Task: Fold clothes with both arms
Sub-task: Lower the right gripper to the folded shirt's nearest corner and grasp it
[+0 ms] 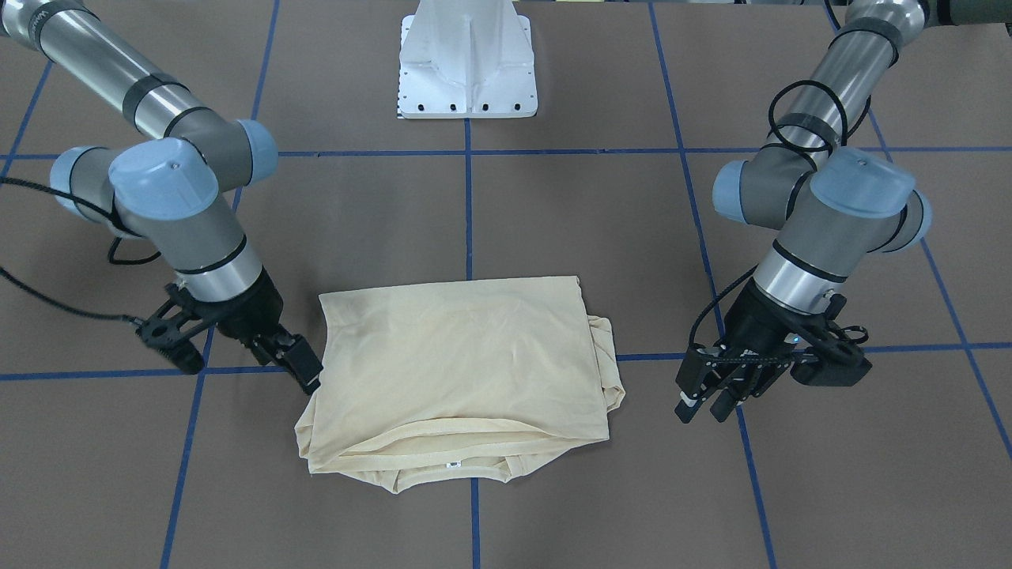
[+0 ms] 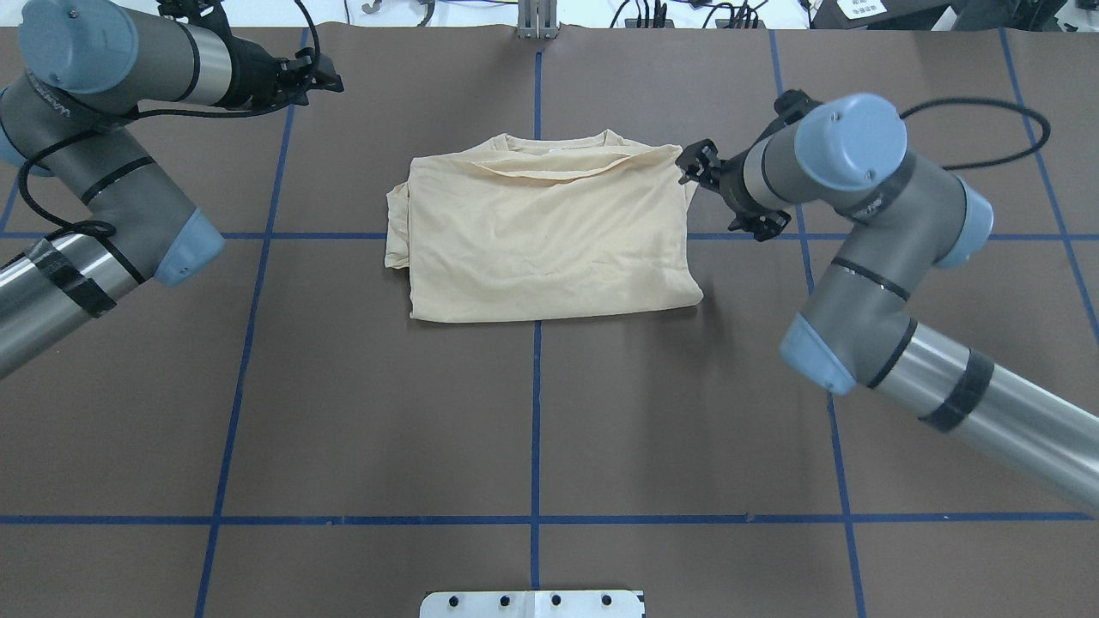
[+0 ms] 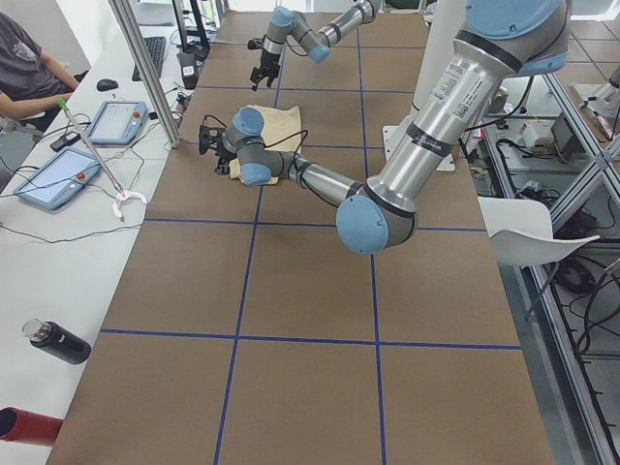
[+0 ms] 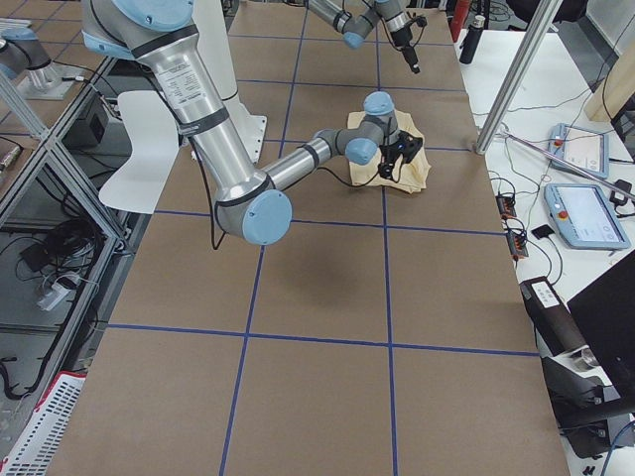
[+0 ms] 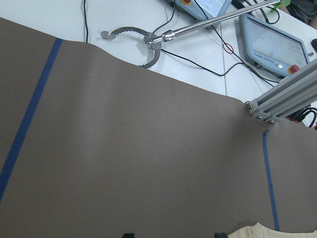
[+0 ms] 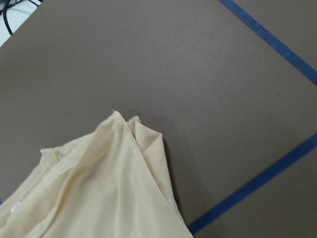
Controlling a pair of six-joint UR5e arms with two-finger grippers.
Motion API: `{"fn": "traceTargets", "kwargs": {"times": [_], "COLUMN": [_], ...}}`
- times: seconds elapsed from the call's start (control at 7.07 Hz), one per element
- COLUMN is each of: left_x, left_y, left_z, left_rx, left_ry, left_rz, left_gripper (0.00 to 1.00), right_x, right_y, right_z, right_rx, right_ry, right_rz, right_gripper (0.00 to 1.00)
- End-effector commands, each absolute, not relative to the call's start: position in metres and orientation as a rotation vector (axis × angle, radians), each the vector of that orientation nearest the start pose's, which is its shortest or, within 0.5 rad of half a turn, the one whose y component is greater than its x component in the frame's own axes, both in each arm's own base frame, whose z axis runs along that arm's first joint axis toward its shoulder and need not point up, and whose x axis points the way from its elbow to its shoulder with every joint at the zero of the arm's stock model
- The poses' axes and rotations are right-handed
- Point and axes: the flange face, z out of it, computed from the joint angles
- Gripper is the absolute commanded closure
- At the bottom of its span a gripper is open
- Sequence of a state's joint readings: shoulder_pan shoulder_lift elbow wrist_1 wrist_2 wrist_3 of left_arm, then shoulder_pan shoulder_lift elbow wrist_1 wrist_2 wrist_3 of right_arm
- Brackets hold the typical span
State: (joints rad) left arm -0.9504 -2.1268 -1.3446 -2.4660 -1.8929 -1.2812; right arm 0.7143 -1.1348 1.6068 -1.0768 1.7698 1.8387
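Overhead exterior, T-shirt (image 2: 549, 240): folded rectangle, upper centre of desk (image 2: 549, 412)
Right fingers (image 1: 303, 365): at its edge, probably to tidy; spread
Left fingers (image 1: 686, 395): spread, empty, parked clear of cloth

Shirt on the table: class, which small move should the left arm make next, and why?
Probably bring the left gripper in to the shirt's edge on its side, where layers poke out. It hangs open, well clear of the cloth, while the right gripper sits at the opposite edge.
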Motion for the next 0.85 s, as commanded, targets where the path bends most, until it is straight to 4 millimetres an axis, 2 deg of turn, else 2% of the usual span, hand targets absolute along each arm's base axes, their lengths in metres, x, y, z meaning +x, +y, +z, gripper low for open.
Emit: {"fn": "traceTargets", "kwargs": {"times": [0.0, 0.28, 0.57, 0.71], "left_x": [0.327, 0.327, 0.327, 0.328], "left_y": [-0.640, -0.639, -0.640, -0.639], "left_z": [0.341, 0.343, 0.346, 0.346], "left_rx": [0.493, 0.491, 0.489, 0.487], "left_ry": [1.146, 1.144, 1.141, 1.141], "left_rz": [-0.367, -0.370, -0.371, -0.370], "left_gripper": [0.38, 0.38, 0.38, 0.38], "right_x": [-0.457, -0.469, -0.468, -0.469], "right_y": [-0.463, -0.451, -0.449, -0.449], "right_z": [0.350, 0.352, 0.368, 0.368], "right_rx": [0.026, 0.023, 0.023, 0.020], "right_ry": [-1.050, -1.042, -1.017, -1.015], "right_rz": [0.856, 0.841, 0.845, 0.844], "right_gripper": [0.02, 0.07, 0.15, 0.30]}}
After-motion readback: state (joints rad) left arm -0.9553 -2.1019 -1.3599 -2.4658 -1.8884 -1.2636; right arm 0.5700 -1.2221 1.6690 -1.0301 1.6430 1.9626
